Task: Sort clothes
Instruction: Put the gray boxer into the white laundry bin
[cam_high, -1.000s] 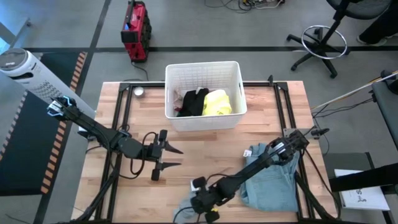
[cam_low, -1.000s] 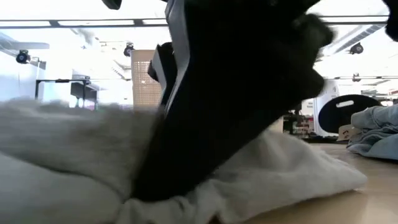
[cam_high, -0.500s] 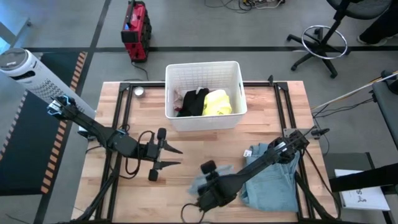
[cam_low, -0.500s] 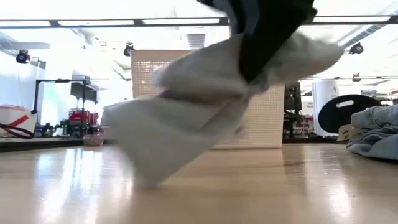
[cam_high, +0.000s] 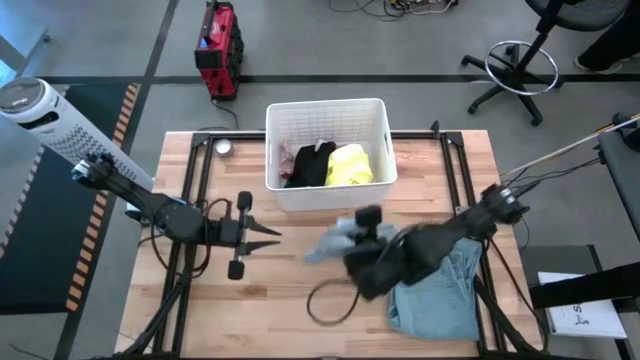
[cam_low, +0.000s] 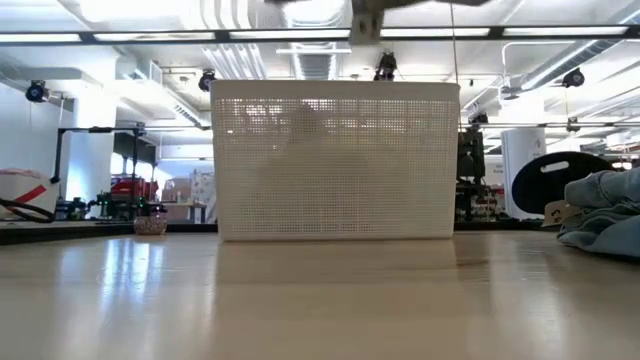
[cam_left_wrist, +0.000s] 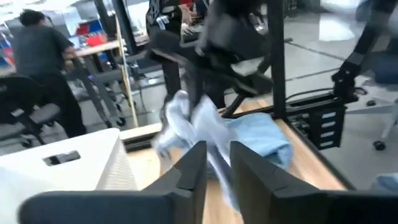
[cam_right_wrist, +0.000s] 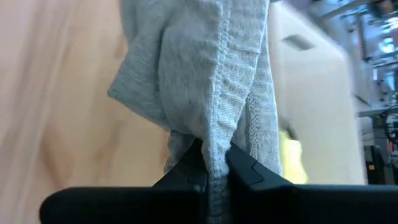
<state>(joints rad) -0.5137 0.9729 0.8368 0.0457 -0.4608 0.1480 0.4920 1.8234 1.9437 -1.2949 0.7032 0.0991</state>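
1. The grey garment (cam_right_wrist: 205, 68) is a soft ribbed knit with a stitched seam running along it, bunched into loose folds. In the high view it reads as a pale grey-blue crumple (cam_high: 335, 240).
2. The right tool (cam_right_wrist: 210, 167) is clamped on the grey garment: both dark fingers pinch a gathered fold, and the rest of the cloth hangs free beyond the fingertips.
3. In the high view the right tool (cam_high: 366, 228) holds the garment above the desk (cam_high: 280, 300), just in front of the white basket (cam_high: 327, 190). The cloth trails toward the left arm's side.
4. The light blue jeans (cam_high: 440, 295) lie folded on the desk under the right arm, toward the right edge.
5. A bright yellow top (cam_high: 350, 165) and a black item (cam_high: 308, 165) lie side by side inside the basket.
6. The left tool (cam_high: 262, 232) hovers over the desk to the left of the garment, well apart from it. Its fingers (cam_left_wrist: 193, 168) stand slightly apart with nothing between them.
7. The low view shows the basket's slatted wall (cam_low: 335, 160) and the jeans (cam_low: 600, 215) at the right edge, but neither tool. The right wrist view shows the grip most closely. The left wrist view shows the hanging garment (cam_left_wrist: 193, 124) with the jeans (cam_left_wrist: 255, 140) behind it.
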